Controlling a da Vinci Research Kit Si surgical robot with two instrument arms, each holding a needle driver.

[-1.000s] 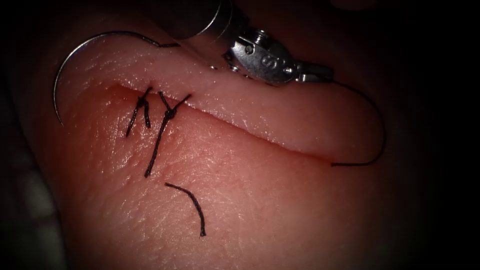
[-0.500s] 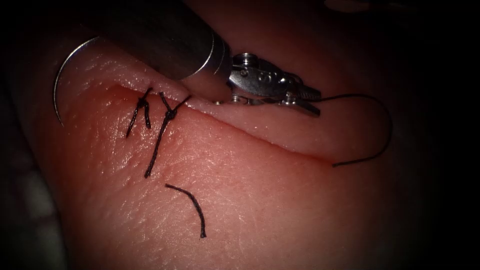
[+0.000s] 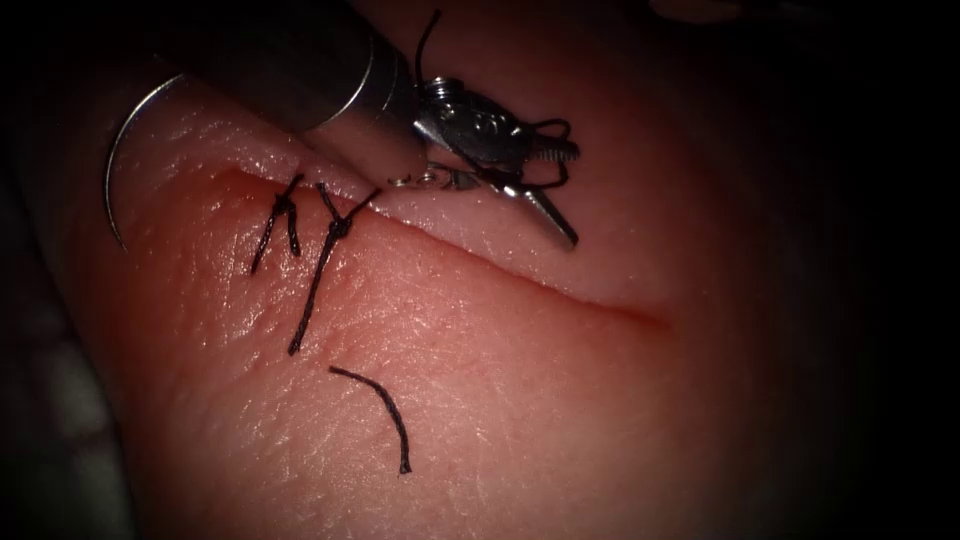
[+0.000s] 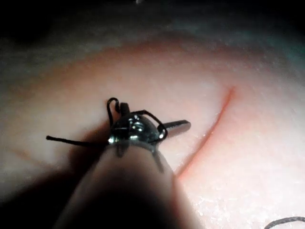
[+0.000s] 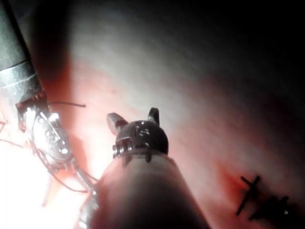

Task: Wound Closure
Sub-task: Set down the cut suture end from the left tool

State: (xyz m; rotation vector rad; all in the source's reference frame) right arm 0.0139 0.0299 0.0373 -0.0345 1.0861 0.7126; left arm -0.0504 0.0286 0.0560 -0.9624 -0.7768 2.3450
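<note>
Surgical practice bench, sutured tissue point(image 3: 480, 400)

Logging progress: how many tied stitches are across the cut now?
2, both at the cut's left end: one knot, another just right of it. The left tool hides no more.

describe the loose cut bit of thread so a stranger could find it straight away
Start at the cut running across the pink tissue, with two dark knotted stitches near its left end. Below these lies a short, curved black thread piece. Unlike the stitches, it lies flat and free, touching neither cut nor knot.
</note>
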